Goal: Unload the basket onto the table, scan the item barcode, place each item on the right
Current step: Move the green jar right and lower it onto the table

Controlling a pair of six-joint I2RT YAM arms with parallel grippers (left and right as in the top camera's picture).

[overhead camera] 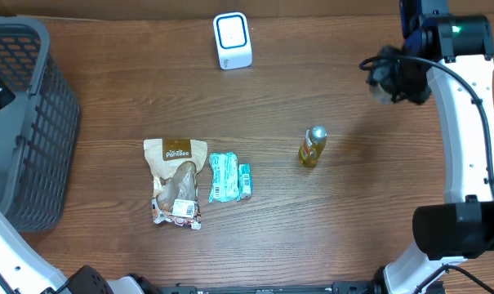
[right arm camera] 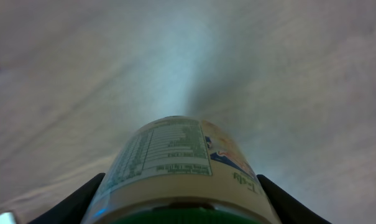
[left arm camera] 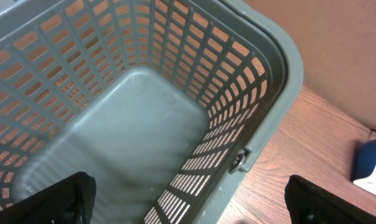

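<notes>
**A:** What is held in the right tool (right arm camera: 181, 199)?

**B:** A cylindrical canister (right arm camera: 175, 155) is gripped between its two fingers, which are set partway apart against the canister's sides. The green-rimmed end is seated closest to the wrist. A printed nutrition panel is turned up toward the wrist camera.

**A:** How is the long axis laid?

**B:** It is run straight out ahead of the tool, along the line of the fingers. No barcode is made out on the face that is shown. Whether one is printed further round cannot be told.

**A:** Where is the scanner found from there?

**B:** In the overhead view the white scanner (overhead camera: 232, 41) is seen well apart, off to the tool's left and a little farther back on the table (overhead camera: 353, 229). The canister is judged to be held clear of the table. A leftward carry is therefore judged to be needed, with the canister rolled until the code is faced to the scanner window.

**A:** Could the left tool be used instead?

**B:** Hardly. The left tool (left arm camera: 188, 180) is spread to its full width with nothing in it. It is hung over the grey basket (left arm camera: 281, 50), farther from the scanner than the right one. A bottle (overhead camera: 311, 147), a snack bag (overhead camera: 175, 175) and teal packets (overhead camera: 229, 177) are lying on the table, untouched, nearer the robot's base than the right tool.
</notes>
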